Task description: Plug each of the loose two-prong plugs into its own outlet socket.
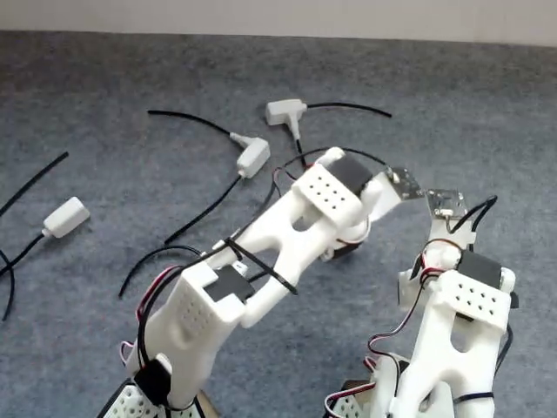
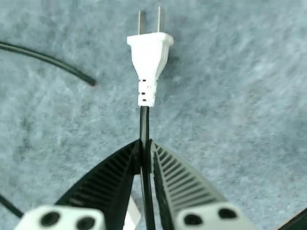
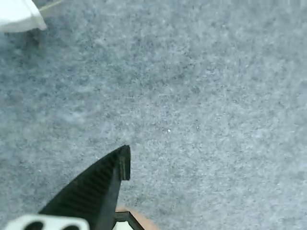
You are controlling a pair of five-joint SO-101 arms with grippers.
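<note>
Left jaws clamp the thin black cord (image 2: 144, 124) just behind the white plastic two-prong plug (image 2: 148, 62), which lies straight ahead, long axis in line, prongs pointing away. Right jaws: open, empty.

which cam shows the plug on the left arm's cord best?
Left wrist view: the two-prong plug whole, both prongs visible, cord pinched by the left end effector. High view: the left arm covers it. Right wrist view: a white corner, identity unclear.

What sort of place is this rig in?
Probably a lab or hobby robot bench: a grey felt-like mat, two white arms, and white plugs on short cut cords.
</note>
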